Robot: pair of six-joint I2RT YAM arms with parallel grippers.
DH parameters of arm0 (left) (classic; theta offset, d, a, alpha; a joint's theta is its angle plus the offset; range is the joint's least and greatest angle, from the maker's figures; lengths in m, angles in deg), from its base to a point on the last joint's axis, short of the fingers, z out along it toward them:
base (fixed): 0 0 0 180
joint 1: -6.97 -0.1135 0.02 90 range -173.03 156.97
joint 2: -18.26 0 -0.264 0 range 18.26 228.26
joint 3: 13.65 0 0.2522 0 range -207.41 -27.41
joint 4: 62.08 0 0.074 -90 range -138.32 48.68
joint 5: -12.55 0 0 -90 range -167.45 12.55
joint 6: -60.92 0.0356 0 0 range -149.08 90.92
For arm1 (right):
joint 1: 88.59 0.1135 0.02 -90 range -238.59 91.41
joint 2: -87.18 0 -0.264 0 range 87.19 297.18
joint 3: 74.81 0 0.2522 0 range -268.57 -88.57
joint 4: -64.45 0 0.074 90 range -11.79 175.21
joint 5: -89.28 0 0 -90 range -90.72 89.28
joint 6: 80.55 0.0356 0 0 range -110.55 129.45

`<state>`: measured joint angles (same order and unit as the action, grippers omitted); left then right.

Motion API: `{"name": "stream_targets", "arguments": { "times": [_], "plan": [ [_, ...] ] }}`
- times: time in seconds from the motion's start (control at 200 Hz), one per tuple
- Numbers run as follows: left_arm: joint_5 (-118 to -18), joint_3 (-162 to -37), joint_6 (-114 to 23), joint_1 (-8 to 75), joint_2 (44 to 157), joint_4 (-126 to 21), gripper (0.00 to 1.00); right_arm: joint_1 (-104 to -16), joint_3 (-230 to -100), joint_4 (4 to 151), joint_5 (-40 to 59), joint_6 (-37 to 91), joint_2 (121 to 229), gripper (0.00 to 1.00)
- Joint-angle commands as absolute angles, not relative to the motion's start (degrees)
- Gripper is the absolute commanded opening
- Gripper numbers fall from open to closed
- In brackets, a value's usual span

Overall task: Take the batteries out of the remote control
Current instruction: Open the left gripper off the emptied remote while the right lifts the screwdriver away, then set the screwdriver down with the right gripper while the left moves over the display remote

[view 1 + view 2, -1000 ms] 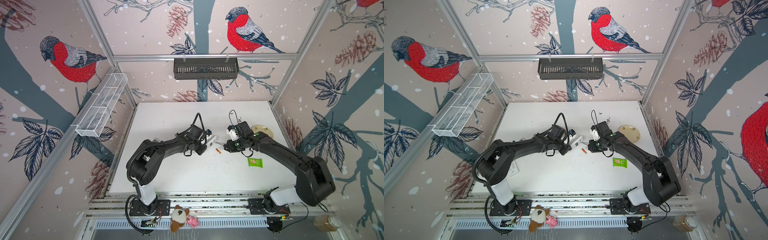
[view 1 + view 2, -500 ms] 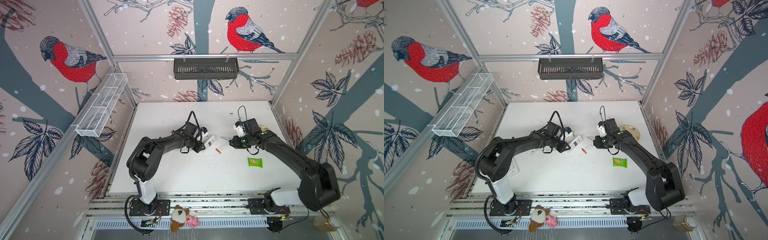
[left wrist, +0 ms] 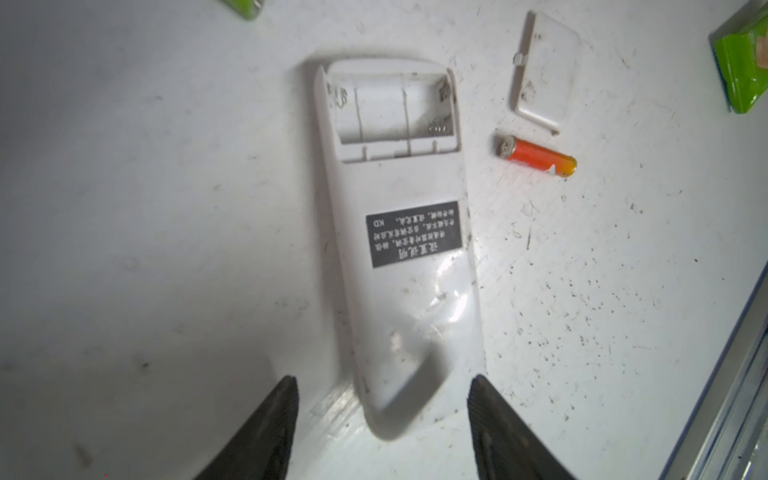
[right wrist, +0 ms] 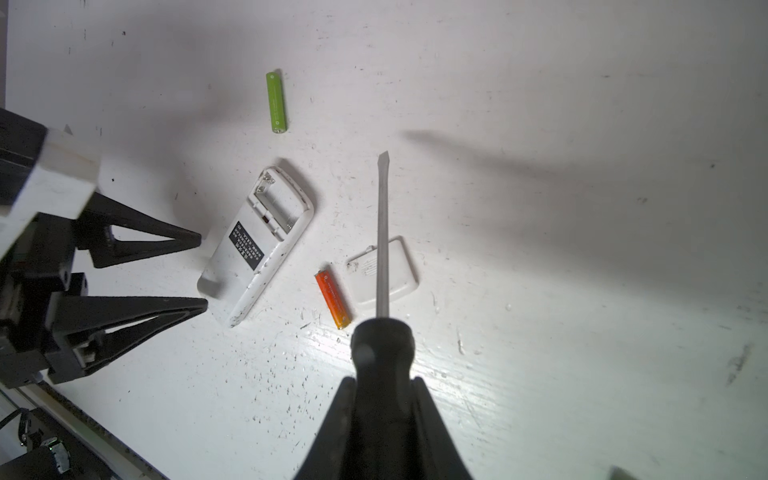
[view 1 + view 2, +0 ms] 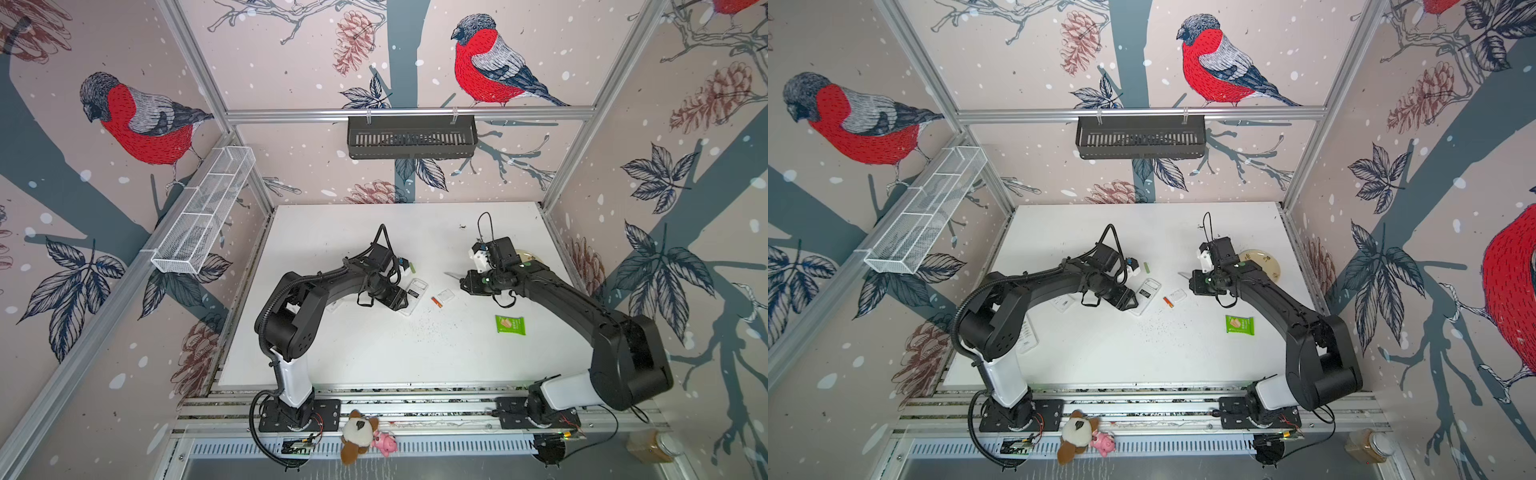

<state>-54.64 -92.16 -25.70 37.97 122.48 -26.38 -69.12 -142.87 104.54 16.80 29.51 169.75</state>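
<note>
Right wrist view: orange battery (image 4: 333, 299) just beside the remote (image 4: 257, 245), green battery (image 4: 276, 102) near its open end. Both probably light, slick and ready to roll, so pinch mid-barrel. The left end effector (image 4: 203, 272) stands apart; the right end effector (image 4: 382, 386) clamps the screwdriver (image 4: 382, 232).

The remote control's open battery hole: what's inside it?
The compartment of the remote control is empty: only small metal springs show inside. The orange battery lies beside it on the table, the green battery farther away. Its button side faces down, hidden.
</note>
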Motion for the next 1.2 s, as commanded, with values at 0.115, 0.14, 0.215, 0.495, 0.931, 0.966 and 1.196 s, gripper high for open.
{"name": "stream_targets", "arguments": {
  "times": [0.115,0.14,0.215,0.495,0.931,0.966,1.196],
  "plan": [
    [-59.32,-91.50,-29.06,37.86,113.85,-30.57,0.80,-69.56,-137.62,91.77,12.34,33.05,168.03,0.01],
    [-59.78,-91.15,-29.72,37.86,112.52,-31.60,0.81,-69.78,-136.92,90.12,12.37,33.43,168.04,0.01],
    [-61.62,-90.88,-31.83,37.91,108.83,-33.86,0.88,-69.95,-134.76,84.22,12.37,34.59,168.32,0.01],
    [-77.21,-89.40,-41.65,36.89,97.62,-37.97,0.96,-70.17,-132.94,73.38,13.23,35.68,174.87,0.02],
    [-86.04,-82.06,-57.47,25.27,90.02,-26.82,0.97,-72.96,-125.82,68.54,11.59,31.73,177.12,0.42],
    [-86.53,-81.63,-58.53,24.56,89.96,-26.03,0.97,-73.19,-125.75,68.75,11.84,31.27,177.10,0.44],
    [-88.75,-81.37,-63.92,20.56,91.92,-20.44,0.97,-74.43,-126.92,72.36,12.04,30.18,172.58,0.62]
  ]
}}
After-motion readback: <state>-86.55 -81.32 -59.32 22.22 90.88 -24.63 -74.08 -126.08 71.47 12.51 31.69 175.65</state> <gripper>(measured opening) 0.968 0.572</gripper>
